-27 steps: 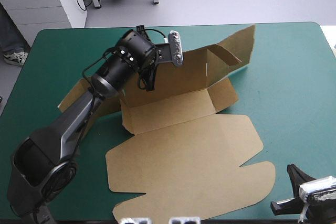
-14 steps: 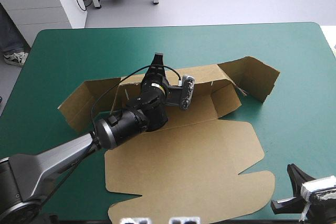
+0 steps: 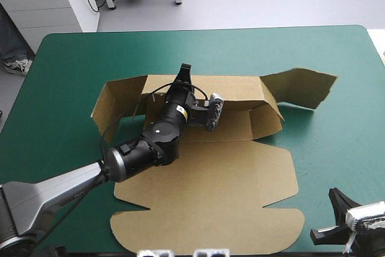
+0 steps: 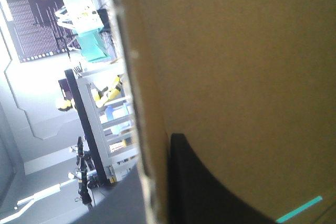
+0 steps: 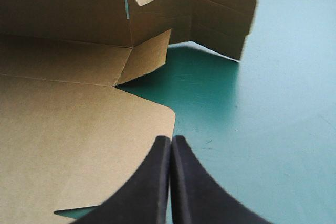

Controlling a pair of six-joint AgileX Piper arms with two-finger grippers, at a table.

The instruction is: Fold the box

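At the middle of the teal-green table (image 3: pixel 337 148) lies the box (image 3: pixel 240 185): brown sheet, near lid panel (image 3: pixel 204 221) flat, back wall (image 3: pixel 240 85) raised, far-right flap (image 3: pixel 304 85) and far-left flap (image 3: pixel 111 97) standing loose, angled outward.

Left pincer (image 3: pixel 184 71) sits at the back wall's top edge, left of its middle. Its wrist view shows one black finger (image 4: pixel 210 192) flat against the board, tip close by the board's edge; the other is hidden behind the board. Read as pinching the wall.

Right pincer (image 5: pixel 170 141) pressed together, at the table's near right corner, clear of the sheet.

Step in hand (judgement): stand the back wall square on its crease.
- Keep the pinch shallow so the edge is not crushed.
- Swing about the crease line; do not drag the sheet toward the far edge.
- Right pincer could pin the flat panel, since nothing holds it down.

Risk: wall springs back on release; flaps not yet tucked
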